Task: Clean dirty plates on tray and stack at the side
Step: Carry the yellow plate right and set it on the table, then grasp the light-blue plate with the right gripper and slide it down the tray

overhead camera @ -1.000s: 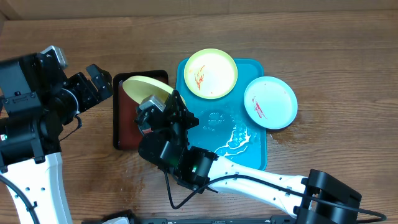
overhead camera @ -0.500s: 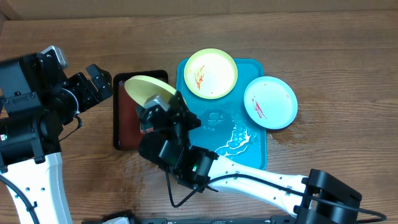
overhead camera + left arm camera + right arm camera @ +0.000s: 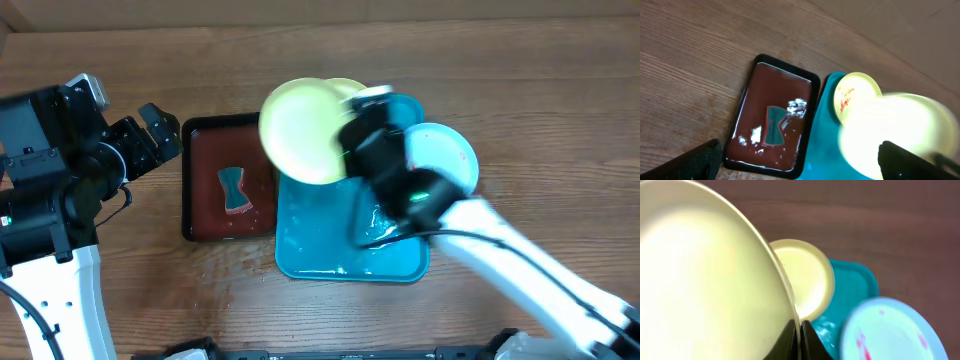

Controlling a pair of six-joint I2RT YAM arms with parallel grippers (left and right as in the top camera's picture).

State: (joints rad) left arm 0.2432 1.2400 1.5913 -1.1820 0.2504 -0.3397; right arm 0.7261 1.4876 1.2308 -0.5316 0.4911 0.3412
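My right gripper point(image 3: 347, 137) point(image 3: 800, 339) is shut on the rim of a yellow-green plate point(image 3: 303, 130) point(image 3: 710, 280) and holds it tilted in the air over the turquoise tray point(image 3: 330, 245) point(image 3: 852, 282). Behind it lies a second yellow-green plate point(image 3: 852, 94) point(image 3: 807, 275) with red smears, mostly hidden in the overhead view. The light blue plate point(image 3: 445, 160) point(image 3: 890, 330), smeared red, rests on the tray's right rim. My left gripper point(image 3: 155, 135) point(image 3: 802, 165) stands open at the left of the black tray, with nothing in it.
A black tray with a wet brown-red inside point(image 3: 205, 175) point(image 3: 757, 107) sits left of the turquoise tray. A teal sponge point(image 3: 235, 190) point(image 3: 774, 131) lies in it. Suds and water shine on the turquoise tray's floor point(image 3: 385, 222). Bare wooden table surrounds both trays.
My right arm has swung the held plate from over the black tray rightward over the turquoise tray. The sponge is now uncovered. The left arm has not moved.
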